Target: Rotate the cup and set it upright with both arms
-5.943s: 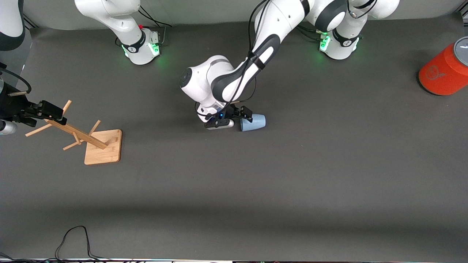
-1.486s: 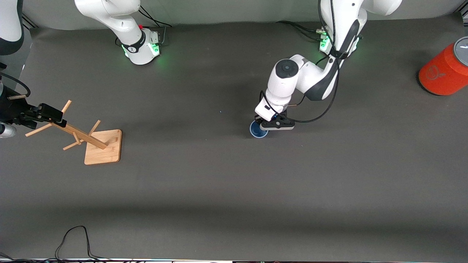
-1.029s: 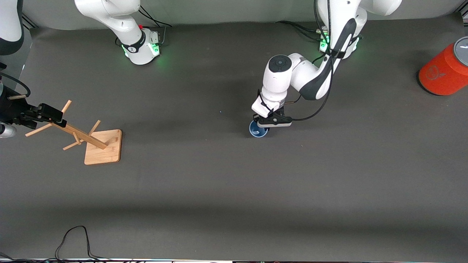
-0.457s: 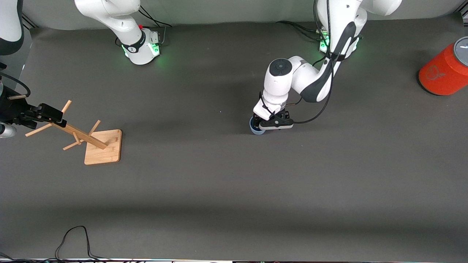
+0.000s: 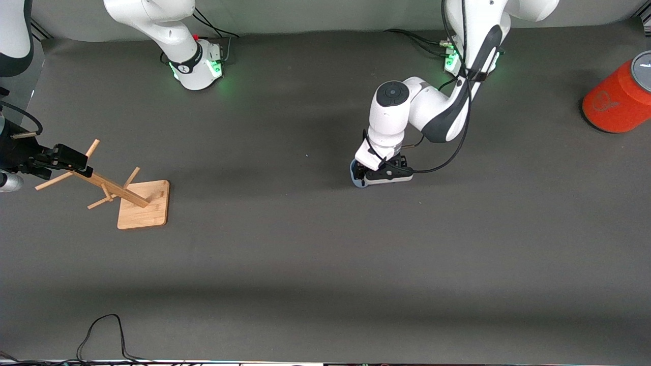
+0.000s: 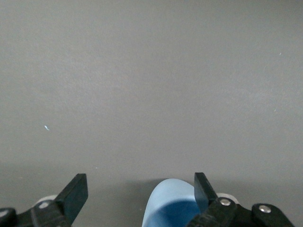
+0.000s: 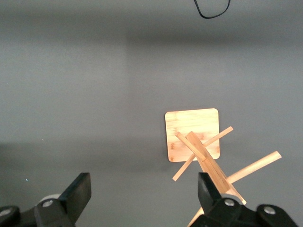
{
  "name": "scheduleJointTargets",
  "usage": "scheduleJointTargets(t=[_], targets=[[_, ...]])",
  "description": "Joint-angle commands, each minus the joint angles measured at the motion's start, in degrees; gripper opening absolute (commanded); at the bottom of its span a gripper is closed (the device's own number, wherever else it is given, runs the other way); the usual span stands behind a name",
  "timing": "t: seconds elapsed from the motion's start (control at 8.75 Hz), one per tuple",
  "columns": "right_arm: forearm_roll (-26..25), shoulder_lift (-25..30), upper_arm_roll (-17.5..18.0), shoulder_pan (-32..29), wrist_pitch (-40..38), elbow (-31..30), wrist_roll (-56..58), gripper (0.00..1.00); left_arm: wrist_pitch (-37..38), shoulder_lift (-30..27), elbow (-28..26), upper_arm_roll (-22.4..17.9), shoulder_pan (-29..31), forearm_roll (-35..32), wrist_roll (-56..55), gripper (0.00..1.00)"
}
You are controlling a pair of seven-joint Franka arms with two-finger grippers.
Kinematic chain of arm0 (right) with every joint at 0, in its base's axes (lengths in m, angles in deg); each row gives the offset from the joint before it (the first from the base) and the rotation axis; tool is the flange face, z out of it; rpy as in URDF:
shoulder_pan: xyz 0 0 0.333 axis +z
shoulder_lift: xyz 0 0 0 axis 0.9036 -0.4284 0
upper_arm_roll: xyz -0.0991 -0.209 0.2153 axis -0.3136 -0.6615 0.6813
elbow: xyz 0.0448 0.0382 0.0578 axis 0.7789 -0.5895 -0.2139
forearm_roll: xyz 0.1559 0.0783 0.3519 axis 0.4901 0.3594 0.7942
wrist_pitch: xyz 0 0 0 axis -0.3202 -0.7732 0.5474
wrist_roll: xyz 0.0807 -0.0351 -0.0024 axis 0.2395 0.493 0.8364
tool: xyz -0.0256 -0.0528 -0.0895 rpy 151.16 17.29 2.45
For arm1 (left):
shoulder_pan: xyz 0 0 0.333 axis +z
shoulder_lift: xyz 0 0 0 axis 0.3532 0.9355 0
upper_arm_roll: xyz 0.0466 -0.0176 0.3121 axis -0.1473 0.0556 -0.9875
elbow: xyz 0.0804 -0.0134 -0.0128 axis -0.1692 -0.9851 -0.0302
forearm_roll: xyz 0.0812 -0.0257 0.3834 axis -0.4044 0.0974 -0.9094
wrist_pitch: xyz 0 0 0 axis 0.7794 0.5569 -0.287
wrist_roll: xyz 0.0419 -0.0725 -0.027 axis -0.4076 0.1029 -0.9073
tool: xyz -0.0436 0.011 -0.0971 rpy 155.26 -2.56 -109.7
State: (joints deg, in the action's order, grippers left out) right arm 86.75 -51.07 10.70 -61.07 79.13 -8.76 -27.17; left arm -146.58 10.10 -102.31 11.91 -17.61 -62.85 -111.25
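Fingers of the left gripper (image 6: 137,191) are spread open around the rim of the pale-blue cup (image 6: 173,204), which stands mouth-up on the dark table mat (image 5: 325,244) near the middle, mostly hidden under the gripper in the front view. That likely means it is releasing or re-gripping. The right gripper (image 7: 142,189) waits open above the wooden rack (image 7: 199,142), at its arm's end of the table.

The left arm (image 5: 432,109) reaches down from its base, wrist bent toward the tabletop, its left gripper (image 6: 137,196) low with jaws spread wide. The right arm waits at its own end, right gripper (image 7: 142,194) raised, jaws likewise apart.
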Motion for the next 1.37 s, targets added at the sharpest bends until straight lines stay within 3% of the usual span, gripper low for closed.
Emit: scheduleJointTargets(t=[0.0, 0.34, 0.8, 1.26], targets=[[0.0, -0.3, 0.0, -0.1, -0.1, 0.5, 1.2, 1.00, 6.0, -2.9, 2.2, 0.2, 0.0, 0.2, 1.5, 1.00], [0.0, -0.3, 0.0, -0.1, -0.1, 0.5, 1.3, 1.00, 17.8, -6.0, 8.6, -0.1, 3.7, 11.2, 14.8, 1.00], [0.1, -0.4, 0.0, -0.1, -0.1, 0.5, 1.3, 1.00, 33.1, -7.4, 19.0, 0.1, 10.6, 12.9, 21.2, 1.00], [0.1, -0.3, 0.0, -0.1, 0.0, 0.5, 1.3, 1.00, 47.6, -17.1, 18.6, -0.5, 25.6, 15.0, 42.7, 1.00]])
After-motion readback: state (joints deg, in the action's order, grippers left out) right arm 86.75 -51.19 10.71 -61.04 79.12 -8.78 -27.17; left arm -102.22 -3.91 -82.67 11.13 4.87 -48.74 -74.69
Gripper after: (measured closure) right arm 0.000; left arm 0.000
